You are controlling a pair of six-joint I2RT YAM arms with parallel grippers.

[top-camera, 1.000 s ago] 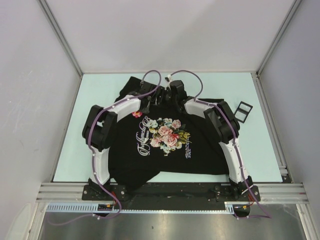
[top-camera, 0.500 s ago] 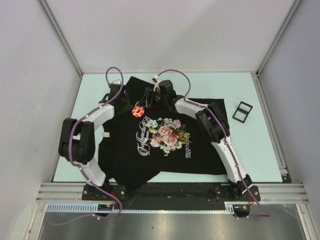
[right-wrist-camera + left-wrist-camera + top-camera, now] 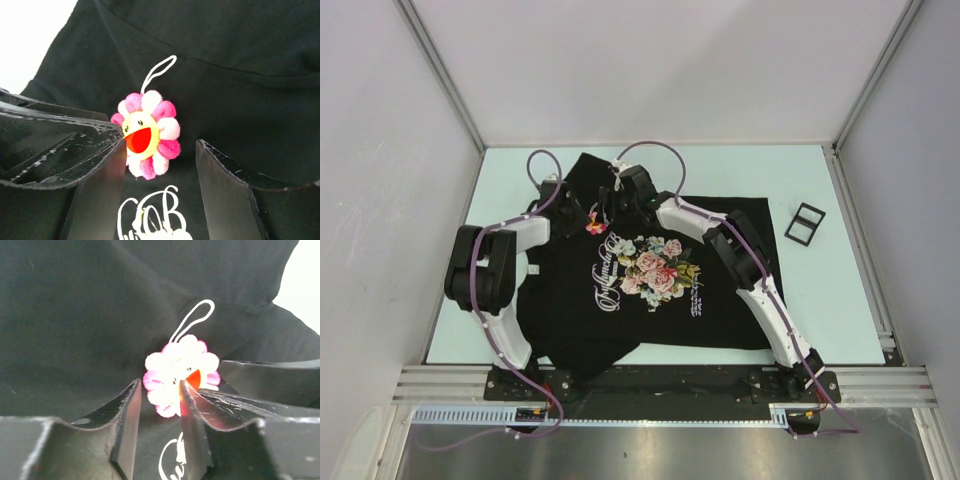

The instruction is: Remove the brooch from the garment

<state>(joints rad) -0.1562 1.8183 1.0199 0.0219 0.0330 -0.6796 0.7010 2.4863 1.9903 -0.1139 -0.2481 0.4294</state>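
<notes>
The garment (image 3: 620, 300), a black T-shirt with a printed rose bouquet, lies flat on the pale green table. The brooch (image 3: 596, 226), a small pink and white flower with a yellow smiling centre and a white loop, sits on its upper chest. My left gripper (image 3: 582, 216) is open, its fingertips just short of the brooch (image 3: 180, 371) in the left wrist view (image 3: 159, 385). My right gripper (image 3: 612, 208) is open with the brooch (image 3: 147, 135) between and just ahead of its jaws (image 3: 160, 145), close to the left finger (image 3: 97, 195).
A small black rectangular frame (image 3: 805, 222) lies on the table at the right of the shirt. Each gripper's finger shows in the other's wrist view (image 3: 270, 382), (image 3: 50, 135). White script (image 3: 150, 220) lies just below the brooch.
Both grippers have closed in on the brooch: the left from the left, the right shifting left and lower. The brooch still sits on the shirt.
</notes>
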